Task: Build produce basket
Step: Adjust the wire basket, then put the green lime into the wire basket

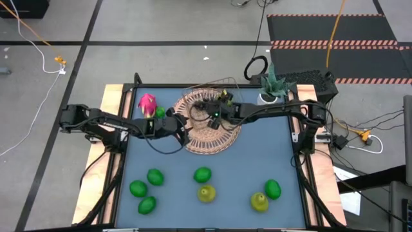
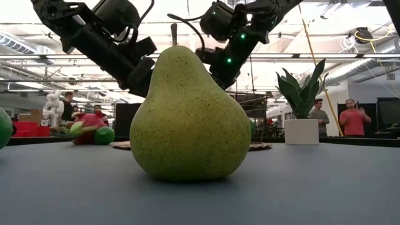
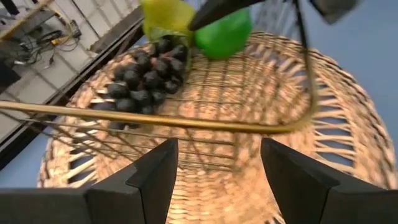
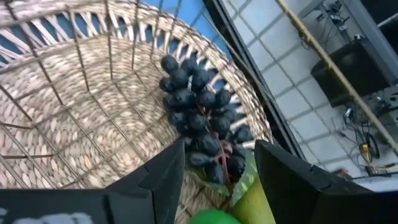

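Observation:
The copper wire basket [image 3: 186, 122] stands on a round wicker mat [image 1: 212, 138] at the table's far middle. Inside it lie a dark grape bunch [image 4: 199, 118], a lime [image 3: 224, 34] and a pear [image 3: 165, 15]. My right gripper [image 4: 217, 168] hovers open over the basket's far side, the lime [image 4: 211, 218] and pear [image 4: 255, 199] showing between its fingers. My left gripper [image 3: 217, 174] is open at the basket's left rim, nothing between its fingers. A pink dragon fruit [image 1: 148, 104] and a lime [image 1: 159, 113] rest on the table left of the mat.
Limes [image 1: 155, 176] [image 1: 138, 188] [image 1: 147, 205] [image 1: 203, 174] [image 1: 273, 189] and two pears [image 1: 206, 192] [image 1: 259, 202] lie along the table's near side. A potted plant [image 1: 273, 87] stands at the far right corner. People stand in the room behind [image 2: 353, 119].

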`<state>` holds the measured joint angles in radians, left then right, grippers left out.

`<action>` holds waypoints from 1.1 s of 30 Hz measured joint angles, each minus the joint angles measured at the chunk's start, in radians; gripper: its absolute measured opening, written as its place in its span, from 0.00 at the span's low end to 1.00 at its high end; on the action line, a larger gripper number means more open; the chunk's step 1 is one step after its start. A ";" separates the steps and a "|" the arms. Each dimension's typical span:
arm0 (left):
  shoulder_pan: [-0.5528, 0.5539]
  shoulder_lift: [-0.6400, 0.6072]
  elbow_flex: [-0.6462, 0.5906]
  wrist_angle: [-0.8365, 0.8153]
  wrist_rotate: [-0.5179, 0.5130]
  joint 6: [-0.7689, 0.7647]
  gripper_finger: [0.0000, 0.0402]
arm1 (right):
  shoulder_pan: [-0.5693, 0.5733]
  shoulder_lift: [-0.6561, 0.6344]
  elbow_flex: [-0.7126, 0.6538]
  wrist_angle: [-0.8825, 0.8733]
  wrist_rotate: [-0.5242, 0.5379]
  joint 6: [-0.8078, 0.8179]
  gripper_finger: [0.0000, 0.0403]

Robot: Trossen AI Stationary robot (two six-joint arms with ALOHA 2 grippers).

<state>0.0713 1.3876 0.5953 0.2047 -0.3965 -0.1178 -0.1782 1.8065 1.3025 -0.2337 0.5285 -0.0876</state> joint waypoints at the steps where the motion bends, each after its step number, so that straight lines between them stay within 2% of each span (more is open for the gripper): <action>1: 0.003 0.000 0.000 0.000 0.000 -0.005 0.58 | 0.009 0.000 0.000 0.001 0.000 0.010 0.48; 6: 0.015 -0.001 0.000 0.000 0.002 -0.019 0.58 | 0.052 0.013 0.000 0.032 0.002 0.044 0.48; 11: 0.018 -0.024 0.000 -0.013 -0.003 -0.020 0.58 | 0.069 0.014 0.000 0.107 0.001 0.009 0.48; 16: 0.018 -0.088 0.000 -0.062 -0.008 -0.020 0.58 | 0.064 0.014 0.015 0.131 0.075 -0.079 0.48; 27: 0.016 -0.388 0.001 -0.334 -0.111 -0.059 0.58 | 0.067 -0.043 0.121 0.053 0.101 -0.187 0.48; 33: 0.007 -0.574 0.001 -0.495 -0.159 -0.087 0.58 | 0.086 -0.082 0.255 -0.044 0.100 -0.241 0.56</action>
<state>0.0780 0.8134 0.5961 -0.2903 -0.5554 -0.2046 -0.0920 1.7242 1.5575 -0.2776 0.6284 -0.3282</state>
